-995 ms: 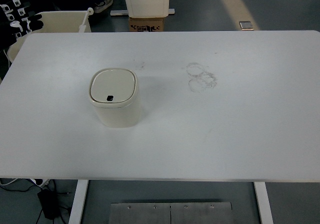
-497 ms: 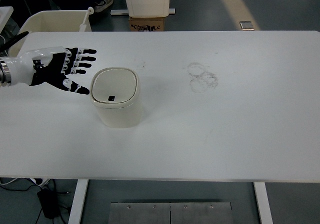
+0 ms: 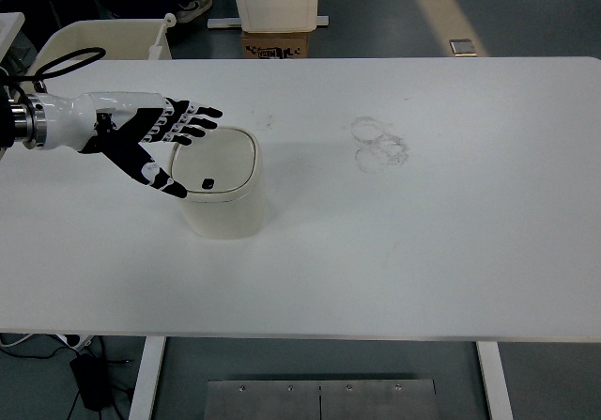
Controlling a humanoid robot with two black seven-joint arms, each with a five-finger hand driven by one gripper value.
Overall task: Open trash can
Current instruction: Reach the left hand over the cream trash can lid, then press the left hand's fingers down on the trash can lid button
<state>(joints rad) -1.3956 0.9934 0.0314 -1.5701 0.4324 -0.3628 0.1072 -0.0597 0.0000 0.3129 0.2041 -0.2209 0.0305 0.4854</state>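
Reaching in from 9 o'clock, left hand fingers spread, holding nothing, over the trash can's left rim. Upright on the desk, lid closed, no readable labels.

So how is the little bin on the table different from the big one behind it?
The trash can stands on the table; the bin sits beyond the table's far edge. The trash can's lid is shut; the bin is open-topped. The left hand reaches only over the trash can. Both are cream.

White forearm shell, black-palmed left hand (white-jointed fingers), black cable at wrist
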